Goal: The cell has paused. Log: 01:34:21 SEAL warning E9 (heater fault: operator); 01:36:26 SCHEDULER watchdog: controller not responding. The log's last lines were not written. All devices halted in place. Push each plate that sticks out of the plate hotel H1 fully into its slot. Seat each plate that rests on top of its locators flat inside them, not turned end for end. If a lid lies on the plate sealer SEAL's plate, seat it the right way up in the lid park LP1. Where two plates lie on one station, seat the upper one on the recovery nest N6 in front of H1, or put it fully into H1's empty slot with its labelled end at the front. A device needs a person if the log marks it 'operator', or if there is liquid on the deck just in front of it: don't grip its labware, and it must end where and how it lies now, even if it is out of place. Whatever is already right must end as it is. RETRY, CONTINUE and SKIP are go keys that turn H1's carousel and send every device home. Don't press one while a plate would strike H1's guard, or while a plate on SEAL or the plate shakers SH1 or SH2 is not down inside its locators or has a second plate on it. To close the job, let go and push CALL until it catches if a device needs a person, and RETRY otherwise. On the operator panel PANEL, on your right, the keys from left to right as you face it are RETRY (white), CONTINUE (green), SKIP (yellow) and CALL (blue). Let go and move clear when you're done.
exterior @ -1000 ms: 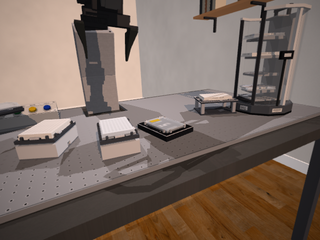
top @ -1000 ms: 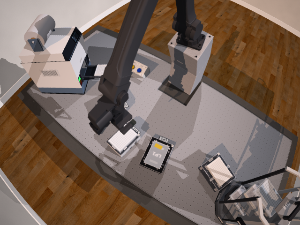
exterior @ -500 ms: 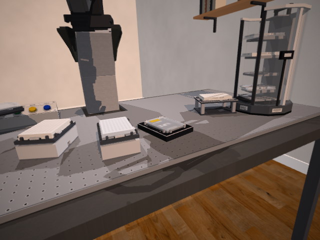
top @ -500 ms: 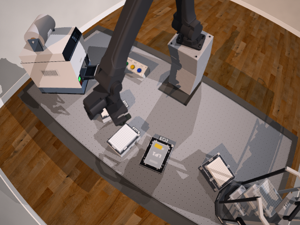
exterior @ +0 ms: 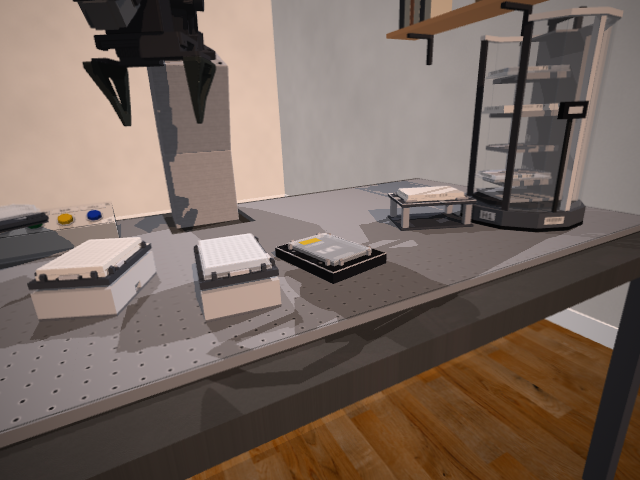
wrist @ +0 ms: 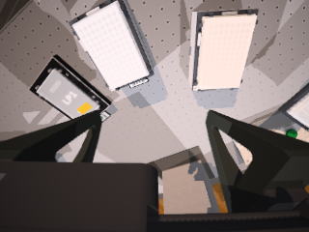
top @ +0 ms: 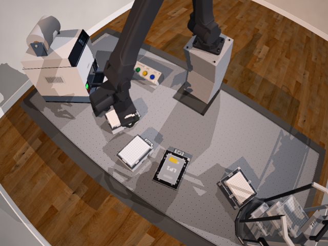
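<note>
Fingers [exterior: 199, 100] are hanging wide open with nothing in them, high over the plate [exterior: 87, 255] on the shaker nearest the sealer [top: 58, 68]. We're guessing the button panel is the step in hand. That plate's looking flat inside its locators, so next we're moving on to the panel and leaving the plate where it is. Room's fine up top. Down low we're watching the sealer on one side and the second plate [top: 135, 150] on the other. CALL [top: 151, 76] is sitting close behind.
</note>
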`<action>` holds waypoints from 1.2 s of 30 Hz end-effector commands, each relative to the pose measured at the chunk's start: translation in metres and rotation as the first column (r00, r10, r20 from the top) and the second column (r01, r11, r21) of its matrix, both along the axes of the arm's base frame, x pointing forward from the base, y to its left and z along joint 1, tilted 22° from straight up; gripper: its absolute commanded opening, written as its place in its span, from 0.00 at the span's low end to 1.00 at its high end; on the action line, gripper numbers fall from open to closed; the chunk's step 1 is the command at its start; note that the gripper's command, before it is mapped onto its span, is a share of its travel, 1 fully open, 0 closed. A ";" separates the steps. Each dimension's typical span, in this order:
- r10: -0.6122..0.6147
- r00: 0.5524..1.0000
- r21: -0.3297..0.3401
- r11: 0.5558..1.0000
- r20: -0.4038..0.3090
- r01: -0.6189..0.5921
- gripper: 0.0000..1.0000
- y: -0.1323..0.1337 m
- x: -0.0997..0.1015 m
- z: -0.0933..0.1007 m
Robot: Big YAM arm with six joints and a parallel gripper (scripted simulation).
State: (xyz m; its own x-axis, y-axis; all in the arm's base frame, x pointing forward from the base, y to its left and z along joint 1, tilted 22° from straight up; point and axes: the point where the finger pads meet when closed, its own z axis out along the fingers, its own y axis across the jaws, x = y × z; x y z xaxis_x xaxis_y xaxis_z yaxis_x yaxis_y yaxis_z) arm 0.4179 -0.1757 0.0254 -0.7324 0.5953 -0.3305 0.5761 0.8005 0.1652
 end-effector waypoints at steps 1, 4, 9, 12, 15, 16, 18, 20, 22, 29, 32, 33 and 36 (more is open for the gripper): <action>0.010 1.000 -0.022 1.000 0.029 -0.009 1.00 -0.012 -0.005 0.008; 0.010 1.000 -0.020 1.000 0.023 -0.009 1.00 -0.019 -0.013 0.003; 0.010 1.000 -0.019 1.000 0.020 -0.009 1.00 -0.025 -0.021 0.000; 0.010 1.000 -0.022 1.000 0.024 -0.009 1.00 -0.032 -0.027 -0.001; 0.009 1.000 -0.018 1.000 0.017 -0.009 1.00 -0.038 -0.036 -0.007; 0.009 1.000 -0.019 1.000 0.017 -0.009 1.00 -0.040 -0.038 -0.007; 0.009 1.000 -0.020 1.000 0.018 -0.009 1.00 -0.045 -0.043 -0.008; 0.009 1.000 -0.019 1.000 0.017 -0.009 1.00 -0.049 -0.048 -0.010; 0.009 1.000 -0.018 1.000 0.014 -0.009 1.00 -0.053 -0.053 -0.013; 0.009 1.000 -0.009 1.000 0.002 -0.009 1.00 -0.063 -0.066 -0.023; 0.009 1.000 -0.005 1.000 -0.004 -0.009 1.00 -0.069 -0.075 -0.028; -0.022 1.000 0.002 1.000 0.005 0.022 1.00 -0.071 -0.077 -0.026; -0.135 0.990 0.035 0.990 0.029 0.134 1.00 -0.075 -0.084 -0.021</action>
State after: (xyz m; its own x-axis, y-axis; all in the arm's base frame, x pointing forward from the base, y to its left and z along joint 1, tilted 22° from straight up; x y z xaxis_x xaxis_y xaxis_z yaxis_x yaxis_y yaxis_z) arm 0.3390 -0.2448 0.0003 -0.6946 0.6439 -0.3208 0.6208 0.7618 0.1850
